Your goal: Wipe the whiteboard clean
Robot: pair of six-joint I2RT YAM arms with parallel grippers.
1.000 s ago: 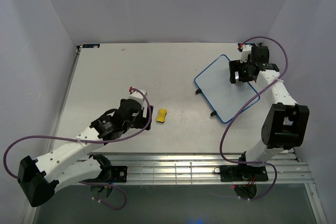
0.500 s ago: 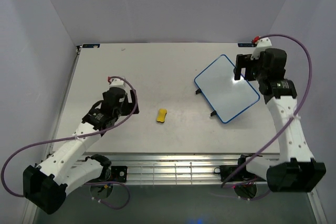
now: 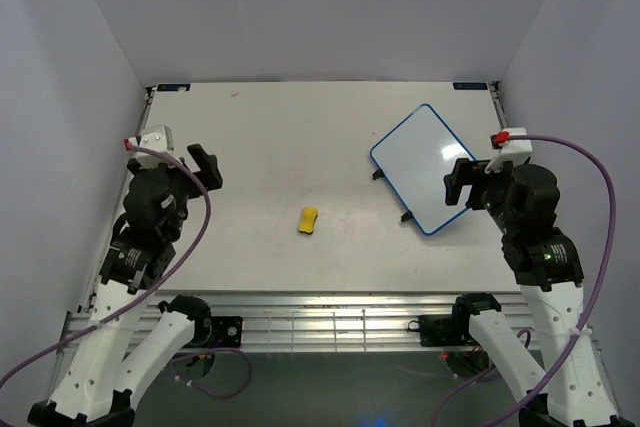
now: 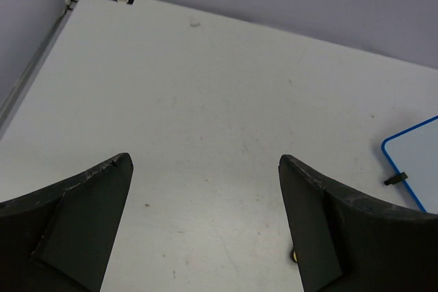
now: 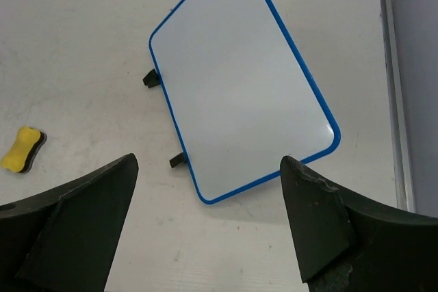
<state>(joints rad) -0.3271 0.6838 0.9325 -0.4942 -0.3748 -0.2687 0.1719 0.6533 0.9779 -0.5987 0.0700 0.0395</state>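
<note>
The whiteboard lies flat at the right of the table, with a blue rim and small black feet. Its face shows blank white, with no writing visible. It fills the upper part of the right wrist view, and one corner shows in the left wrist view. My right gripper is open and empty, raised over the board's near right edge. My left gripper is open and empty, raised at the far left, well away from the board.
A small yellow sponge lies on the table between the arms, also seen at the left of the right wrist view. A metal rail runs along the near edge. Walls close in the left, back and right sides.
Both arms have drawn back. The left gripper moved left, away from the yellow sponge. The right gripper moved from the board's far corner to its near right edge. Board and sponge stayed put.
</note>
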